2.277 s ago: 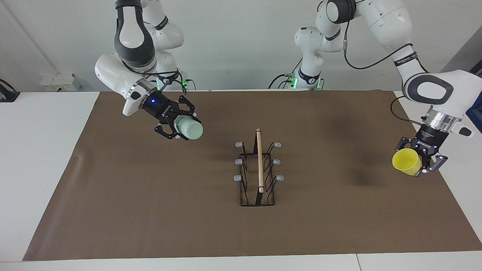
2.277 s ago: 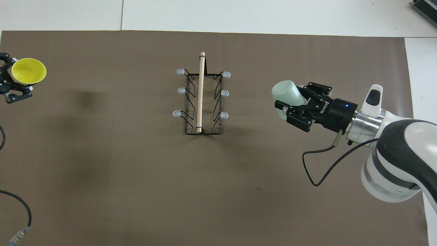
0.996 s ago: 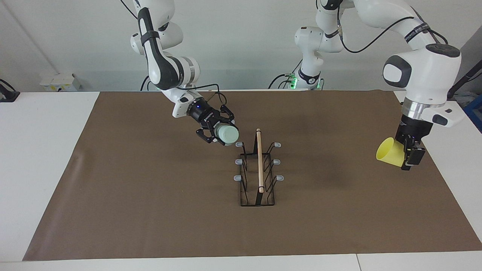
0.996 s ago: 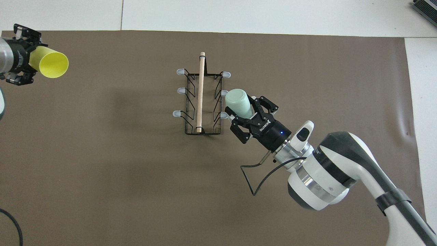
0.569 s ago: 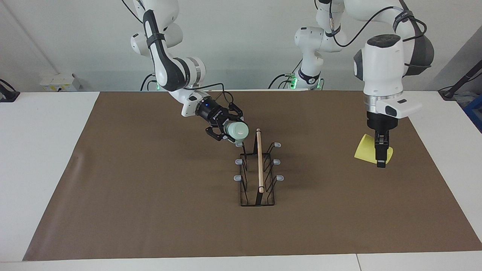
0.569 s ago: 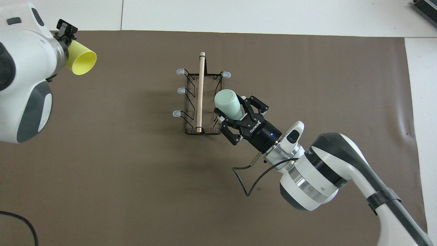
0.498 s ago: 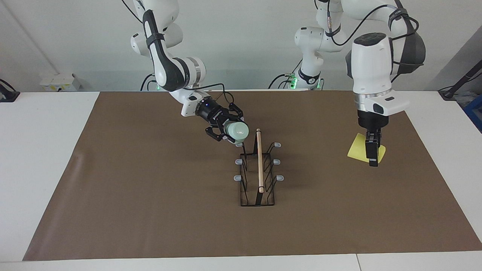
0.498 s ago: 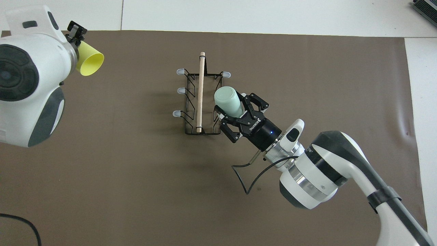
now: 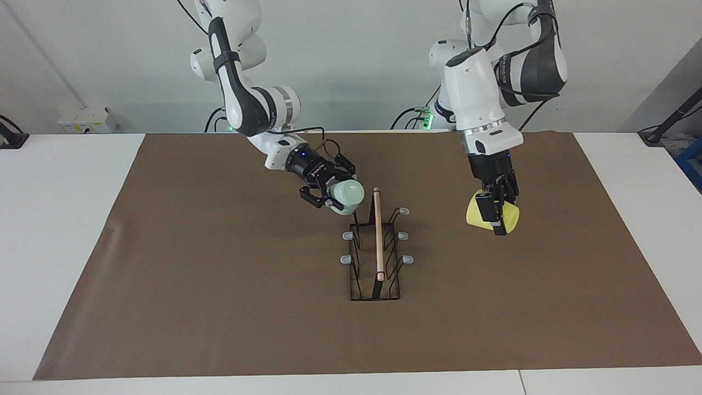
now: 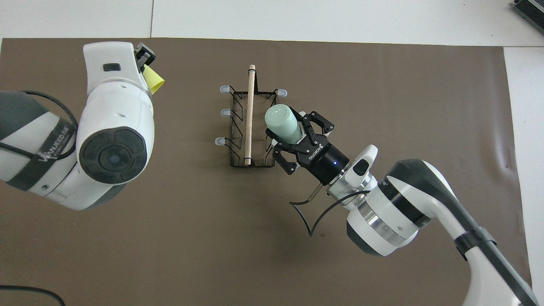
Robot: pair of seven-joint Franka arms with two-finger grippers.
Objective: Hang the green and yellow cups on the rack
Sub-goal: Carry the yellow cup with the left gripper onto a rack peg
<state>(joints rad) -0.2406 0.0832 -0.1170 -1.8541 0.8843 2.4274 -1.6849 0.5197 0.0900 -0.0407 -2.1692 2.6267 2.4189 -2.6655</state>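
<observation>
The right tool (image 9: 335,193) is clenched on the green cup (image 9: 347,193), which lies tilted in its grip with the closed bottom pointing up and outward. The cup hangs in the air at the rack (image 9: 375,249), right at the grey-tipped peg (image 9: 349,210) nearest the robots on the right arm's side; from above it covers that row of pegs, so I cannot tell whether the peg has entered the cup's mouth.

The main risk, as I judge it, lies here. If the mouth is off line with the peg, the rim will catch on the grey tip or on the black wire, and a further push could shove or tip the light rack on the table (image 9: 219,285). If the tool lets go before the peg is well inside, the cup could slide off and roll away. The wooden rod (image 9: 378,236) stands just beside the cup, so a sideways drift may knock it.

The left tool (image 9: 498,215) is grasping the yellow cup (image 9: 482,216), over the brown mat toward the left arm's end, apart from the rack. Its fingers hold the cup from both sides, but the cup may still swivel or slip. Should both tools close on the rack at once, they could crowd each other or jolt the rack while a cup is half seated.
</observation>
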